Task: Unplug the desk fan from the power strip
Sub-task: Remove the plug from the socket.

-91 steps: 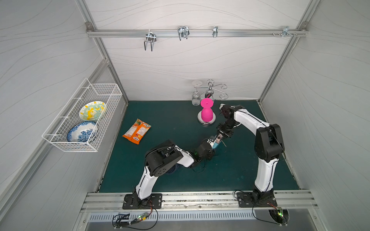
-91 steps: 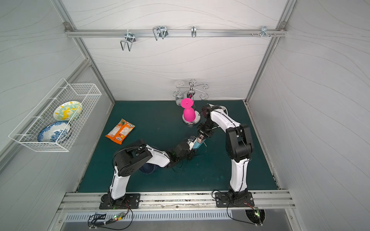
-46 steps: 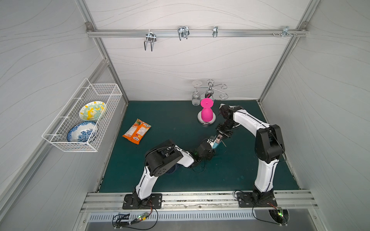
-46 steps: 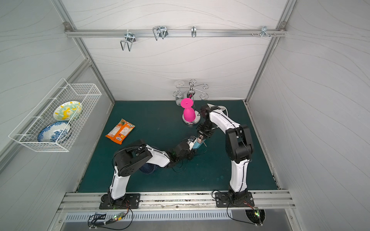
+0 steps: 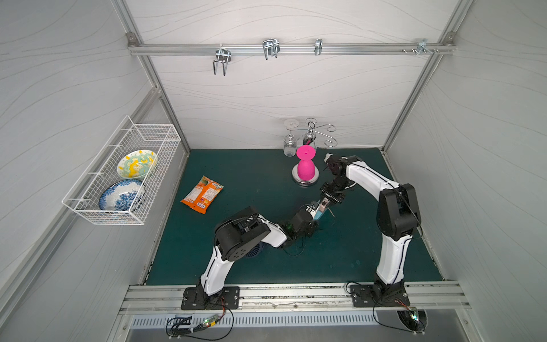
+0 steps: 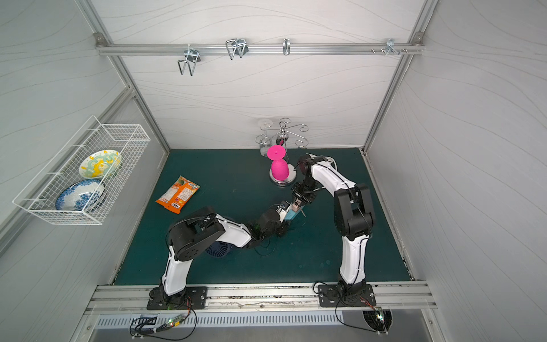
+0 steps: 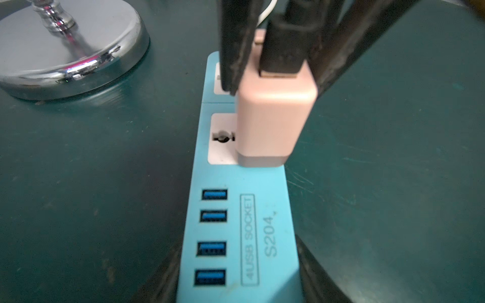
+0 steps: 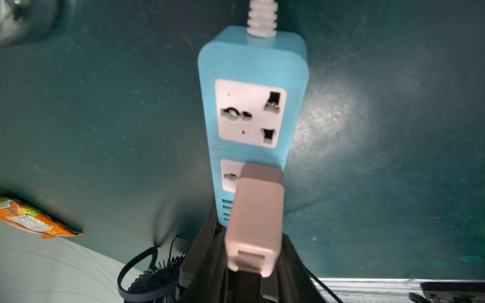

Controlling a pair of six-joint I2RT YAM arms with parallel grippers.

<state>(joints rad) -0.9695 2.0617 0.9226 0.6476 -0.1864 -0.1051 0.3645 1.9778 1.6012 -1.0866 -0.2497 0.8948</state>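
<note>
A white wire basket (image 5: 124, 174) hangs on the left wall, holding a yellow-and-green patterned bowl (image 5: 136, 163) at its far end and a blue-and-white bowl (image 5: 122, 194) at its near end; an orange snack packet (image 5: 202, 194) lies flat on the dark green mat (image 5: 355, 260) left of centre; a bright pink goblet (image 5: 305, 162) stands upside down on the chrome round base (image 5: 305, 180) of a glass-hanging stand (image 5: 310, 133) near the far wall; a clear glass (image 5: 289, 145) hangs from one of its curled arms; metal hooks (image 5: 270, 47) sit along a rail (image 5: 370, 49) across the far wall.
</note>
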